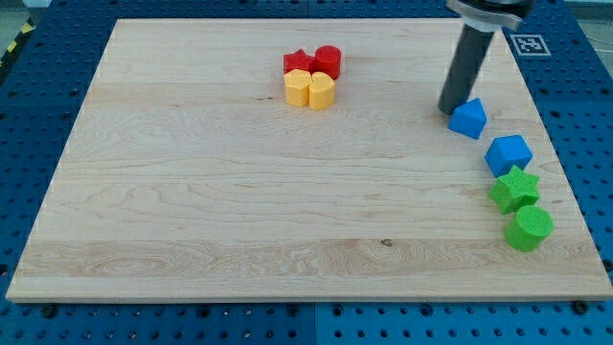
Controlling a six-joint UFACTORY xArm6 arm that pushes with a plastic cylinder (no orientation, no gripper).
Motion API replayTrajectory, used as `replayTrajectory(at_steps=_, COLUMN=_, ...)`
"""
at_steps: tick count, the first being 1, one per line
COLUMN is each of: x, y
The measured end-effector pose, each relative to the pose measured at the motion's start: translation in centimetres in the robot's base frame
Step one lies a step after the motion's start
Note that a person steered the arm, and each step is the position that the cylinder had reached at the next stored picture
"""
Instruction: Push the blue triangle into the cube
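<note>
The blue triangle [468, 118] lies at the view's right, near the board's right edge. The blue cube [508, 154] lies just below and right of it, a small gap apart. My tip [449, 108] rests at the triangle's upper left side, touching or almost touching it. The dark rod rises from there to the view's top.
A green star [514, 189] and a green cylinder [528, 228] lie below the cube along the right edge of the wooden board [239, 211]. At top centre sit a red star [298, 63], a red cylinder [328, 60], a yellow block [299, 87] and a yellow heart [321, 91].
</note>
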State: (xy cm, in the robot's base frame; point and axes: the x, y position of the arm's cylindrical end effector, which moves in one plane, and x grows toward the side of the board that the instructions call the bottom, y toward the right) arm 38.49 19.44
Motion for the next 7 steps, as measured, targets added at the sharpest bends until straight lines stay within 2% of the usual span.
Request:
replayTrajectory(at_steps=1, x=0.1, y=0.2)
replayTrajectory(at_steps=2, x=0.0, y=-4.1)
replayTrajectory(at_steps=3, x=1.0, y=-6.0)
replayTrajectory(at_steps=7, x=1.1, y=0.5)
